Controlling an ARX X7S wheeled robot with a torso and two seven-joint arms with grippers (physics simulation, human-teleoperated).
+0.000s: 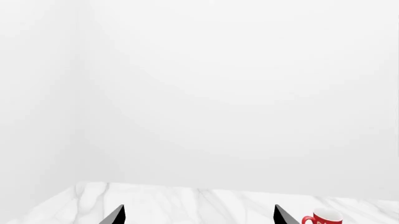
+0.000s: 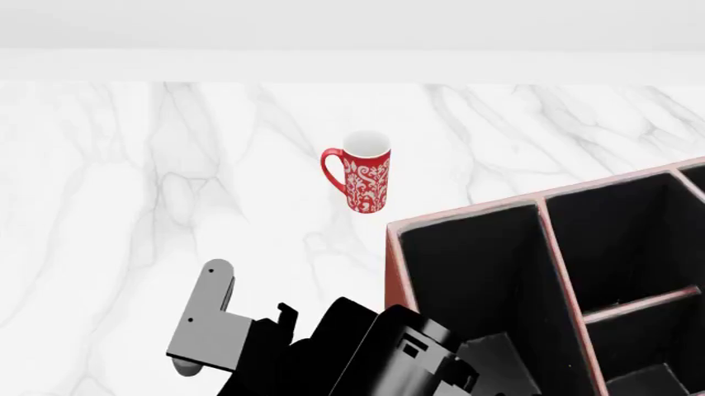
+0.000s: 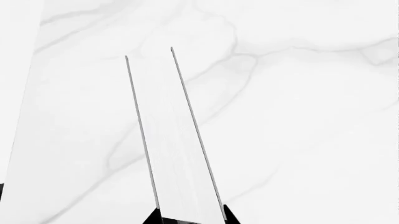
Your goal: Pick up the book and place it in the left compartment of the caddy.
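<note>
One book [image 3: 177,140] pinched edge-on in right gripper [image 3: 190,217], page edges facing wrist camera, above marble table [image 3: 299,116]. Left gripper [image 1: 198,215] spread wide, empty. Risk: thin grip lets book swing (caddy [image 2: 392,272] unseen from wrist), snagging rim of left compartment [image 2: 484,272] or nudging mug [image 2: 364,173].

Glossy black arm [image 2: 375,355] with grey bracket [image 2: 210,330], black pointed fingertips [image 1: 115,215].

Caddy [image 2: 551,247] cut off at head view's right and bottom edges
</note>
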